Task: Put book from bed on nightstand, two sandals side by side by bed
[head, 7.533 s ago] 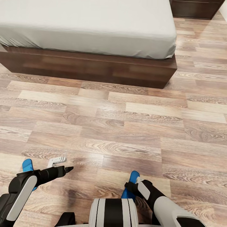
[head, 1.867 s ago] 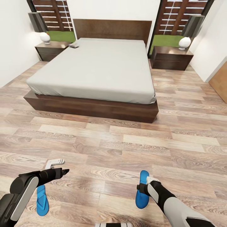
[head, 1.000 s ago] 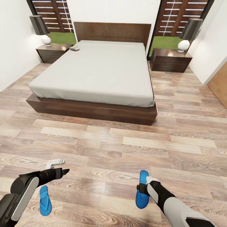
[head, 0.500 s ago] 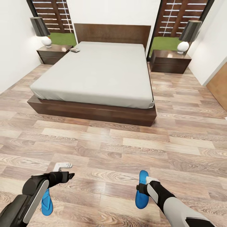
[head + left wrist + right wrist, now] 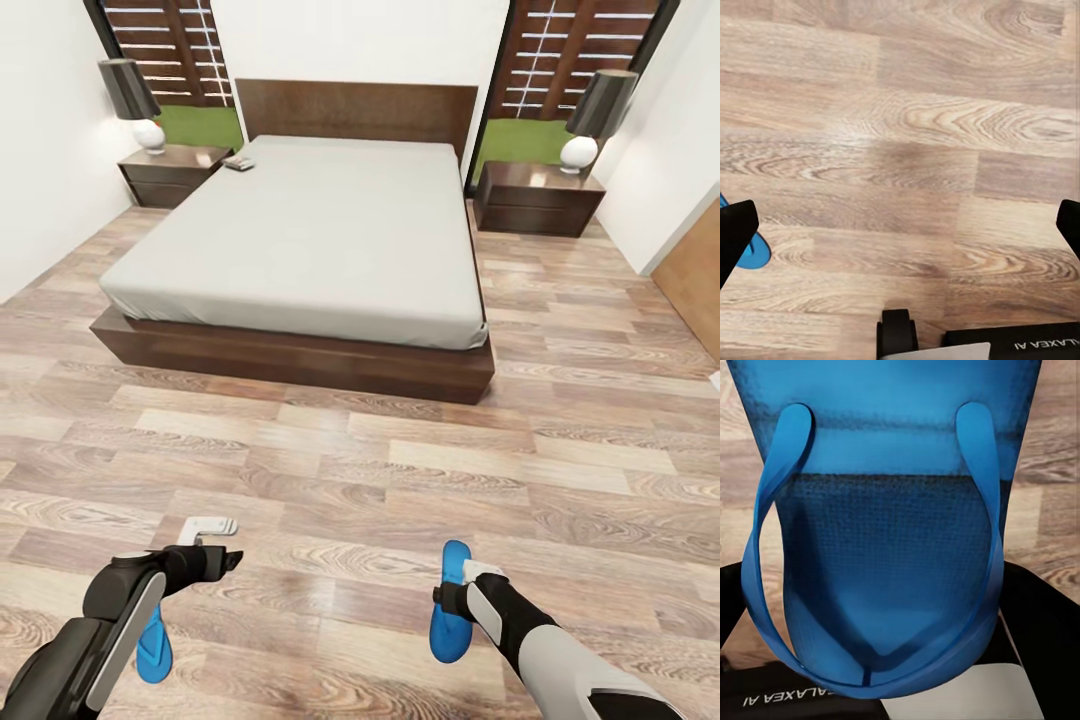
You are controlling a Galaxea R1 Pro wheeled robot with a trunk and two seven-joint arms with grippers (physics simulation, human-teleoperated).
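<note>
A: Grippers first, operator. Your right gripper (image 5: 452, 600) sits at the lower middle-right of the head frame, pinching a blue sandal (image 5: 448, 604). In the right wrist view that sandal (image 5: 881, 532) lies strap side to the lens, straps looping down, with a dark finger at each lower corner of the frame.

B: And my left?

A: Your left gripper (image 5: 215, 540) is at the lower left, spread wide with nothing between the fingers. Its white bracket (image 5: 208, 525) points toward the bed, a dark finger just below it. The left wrist view has the two dark fingertips at opposite side edges, bare floor (image 5: 915, 150) between them.

B: Where's the other flip-flop?

A: The second sandal (image 5: 154, 648) lies flat on the planks at the lower left, partly behind your left forearm (a sliver of it (image 5: 751, 251) shows at the left edge of the wrist frame too).

B: Farther out?

A: The bed (image 5: 310, 225) fills the upper middle, well apart from both sandals, its foot end facing you. The book (image 5: 238, 163), small and dark, rests on the mattress's far left corner, just beside the left nightstand (image 5: 172, 172). The right nightstand (image 5: 536, 198) stands at the upper right. Each carries a lamp (image 5: 135, 100) with a dark shade; I cannot make out the book's cover.
</note>
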